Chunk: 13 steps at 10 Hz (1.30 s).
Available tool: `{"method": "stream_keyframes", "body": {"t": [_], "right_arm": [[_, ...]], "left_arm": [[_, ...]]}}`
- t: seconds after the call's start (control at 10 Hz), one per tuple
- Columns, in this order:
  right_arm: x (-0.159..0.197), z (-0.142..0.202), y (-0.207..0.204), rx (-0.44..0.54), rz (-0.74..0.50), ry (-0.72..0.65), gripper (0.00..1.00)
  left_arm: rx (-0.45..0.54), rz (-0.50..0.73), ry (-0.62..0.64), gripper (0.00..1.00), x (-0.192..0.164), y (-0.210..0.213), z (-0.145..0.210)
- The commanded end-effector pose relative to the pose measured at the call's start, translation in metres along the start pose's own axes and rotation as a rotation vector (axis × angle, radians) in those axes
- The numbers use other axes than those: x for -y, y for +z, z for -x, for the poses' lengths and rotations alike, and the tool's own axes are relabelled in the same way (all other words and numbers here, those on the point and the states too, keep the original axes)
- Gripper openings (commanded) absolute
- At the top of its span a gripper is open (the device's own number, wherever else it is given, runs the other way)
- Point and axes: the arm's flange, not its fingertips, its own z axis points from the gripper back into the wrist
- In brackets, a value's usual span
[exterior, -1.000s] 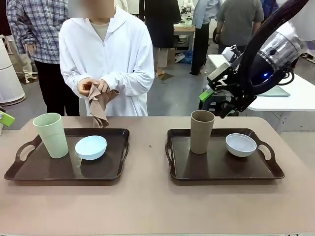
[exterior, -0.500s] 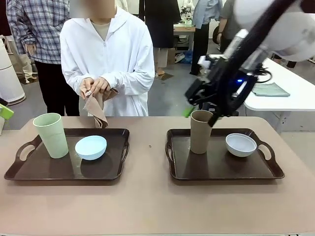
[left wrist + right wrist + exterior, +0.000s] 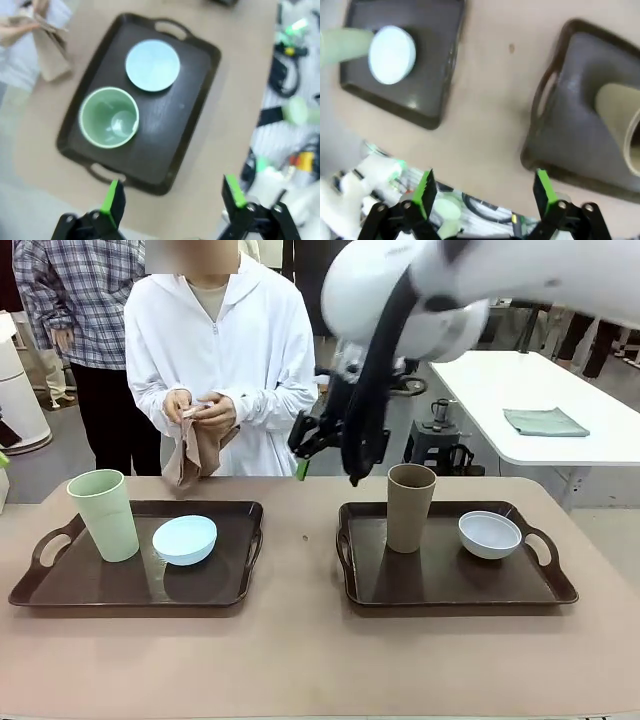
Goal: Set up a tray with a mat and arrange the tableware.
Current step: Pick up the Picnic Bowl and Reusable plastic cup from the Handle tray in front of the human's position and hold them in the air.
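Two dark trays lie on the table. The left tray (image 3: 60,585) holds a pale green cup (image 3: 103,515) and a light blue bowl (image 3: 184,539). On the right tray (image 3: 450,585) stand a brown cup (image 3: 410,507) and a white bowl (image 3: 489,534). The person at the far side holds a brown mat (image 3: 190,455) in both hands. My right gripper (image 3: 310,462) hangs open above the far table edge between the trays, holding nothing. My left gripper (image 3: 172,197) is open high up to the left of the left tray (image 3: 170,130), looking down on the green cup (image 3: 109,118) and blue bowl (image 3: 152,65).
Bare table runs between the trays (image 3: 300,540) and along the near edge. The right wrist view looks down on that gap, with the left tray (image 3: 435,75), blue bowl (image 3: 392,55), right tray (image 3: 570,135) and brown cup (image 3: 620,125). A white side table (image 3: 560,440) stands behind on the right.
My right arm has swung from the far right leftward across the table, past the brown cup, to above the gap between the trays. The person has shifted the mat in their hands.
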Motion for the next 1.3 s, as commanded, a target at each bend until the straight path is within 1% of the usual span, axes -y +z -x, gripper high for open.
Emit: {"method": "stream_keyframes", "body": {"t": [0.0, 0.1, 0.2, 0.3, 0.4, 0.8, 0.9, 1.0, 1.1, 1.2], "right_arm": [[-0.034, -0.034, -0.021, -0.017, 0.086, -0.017, 1.0], [-0.049, -0.04, -0.038, -0.02, 0.107, -0.003, 1.0], [-0.058, -0.041, -0.048, -0.041, 0.126, 0.027, 1.0], [-0.059, -0.038, -0.047, -0.077, 0.095, 0.053, 1.0], [-0.047, -0.031, -0.053, -0.028, 0.091, 0.024, 1.0], [-0.047, -0.031, -0.053, -0.028, 0.091, 0.024, 1.0], [-0.05, -0.039, -0.052, -0.032, 0.096, 0.025, 1.0], [-0.058, -0.044, -0.064, -0.004, 0.12, -0.022, 1.0], [-0.072, -0.046, -0.072, 0.014, 0.131, -0.018, 1.0], [-0.084, -0.045, -0.079, 0.027, 0.147, 0.01, 1.0]], "left_arm": [[-0.017, 0.02, -0.118, 1.0, -0.02, 0.011, 0.006], [0.003, 0.046, -0.15, 1.0, -0.025, 0.008, 0.016], [0.022, 0.05, -0.152, 1.0, -0.027, 0.005, 0.018], [-0.01, 0.025, -0.109, 1.0, -0.017, 0.005, 0.007], [-0.01, 0.025, -0.109, 1.0, -0.017, 0.005, 0.007], [-0.01, 0.025, -0.109, 1.0, -0.017, 0.005, 0.007], [-0.01, 0.025, -0.109, 1.0, -0.017, 0.005, 0.007], [-0.029, 0.023, -0.13, 1.0, -0.02, 0.003, 0.009], [0.022, 0.038, -0.17, 1.0, -0.031, 0.003, 0.014], [0.065, 0.034, -0.257, 1.0, -0.034, 0.0, 0.02]]}}
